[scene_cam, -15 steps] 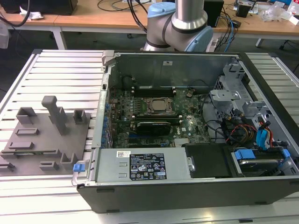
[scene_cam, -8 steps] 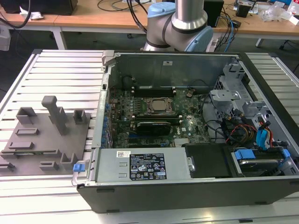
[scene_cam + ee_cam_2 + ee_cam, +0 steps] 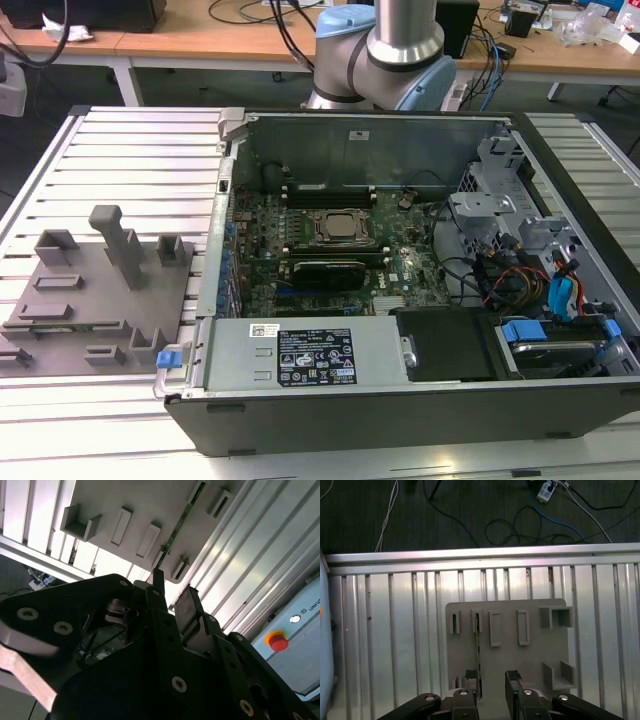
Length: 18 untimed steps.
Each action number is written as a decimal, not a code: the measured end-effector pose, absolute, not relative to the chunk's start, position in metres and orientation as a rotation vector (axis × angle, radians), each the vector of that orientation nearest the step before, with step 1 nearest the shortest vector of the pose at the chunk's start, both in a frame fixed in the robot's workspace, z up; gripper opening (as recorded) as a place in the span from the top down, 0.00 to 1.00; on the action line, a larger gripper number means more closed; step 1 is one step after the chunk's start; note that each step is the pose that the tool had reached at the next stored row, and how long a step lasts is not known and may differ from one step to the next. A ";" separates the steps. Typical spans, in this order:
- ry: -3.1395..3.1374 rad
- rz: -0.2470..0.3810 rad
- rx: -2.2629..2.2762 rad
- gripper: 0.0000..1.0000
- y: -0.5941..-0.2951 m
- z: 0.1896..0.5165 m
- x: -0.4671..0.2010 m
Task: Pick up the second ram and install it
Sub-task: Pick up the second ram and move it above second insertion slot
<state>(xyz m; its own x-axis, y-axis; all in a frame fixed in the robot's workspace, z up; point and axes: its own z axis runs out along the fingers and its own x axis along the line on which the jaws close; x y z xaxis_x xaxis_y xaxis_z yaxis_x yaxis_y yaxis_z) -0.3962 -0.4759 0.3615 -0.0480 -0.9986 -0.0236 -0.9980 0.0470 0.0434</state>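
Jaws part open, gripping nothing; the gripper (image 3: 492, 677) hovers above the second ram (image 3: 478, 650), one thin green circuit-board stick edge-up on a grey plastic fixture plate (image 3: 530, 660), near end lost beside a finger (image 3: 470, 676). Plate: nine o'clock of the open computer case (image 3: 400, 425).

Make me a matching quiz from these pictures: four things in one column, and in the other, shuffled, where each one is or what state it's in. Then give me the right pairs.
Things
1. second ram
2. gripper
3. computer case
4. red button

Places or states
A. lid off, insides showing
B. on a pale box
C. standing on edge in the grey fixture plate
D. open, gripping nothing

Pairs: 1-C, 2-D, 3-A, 4-B
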 end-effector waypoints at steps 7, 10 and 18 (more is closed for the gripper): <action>-2.264 -0.075 2.158 0.64 -0.476 0.356 -0.396; -2.264 -0.075 2.158 0.64 -0.476 0.353 -0.396; -2.264 -0.074 2.159 0.64 -0.476 0.347 -0.396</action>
<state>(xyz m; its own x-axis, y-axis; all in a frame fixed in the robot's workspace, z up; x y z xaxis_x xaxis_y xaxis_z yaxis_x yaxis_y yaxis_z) -0.3963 -0.4759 0.3467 -0.0481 -0.9986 -0.0236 -0.9980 0.0470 0.0433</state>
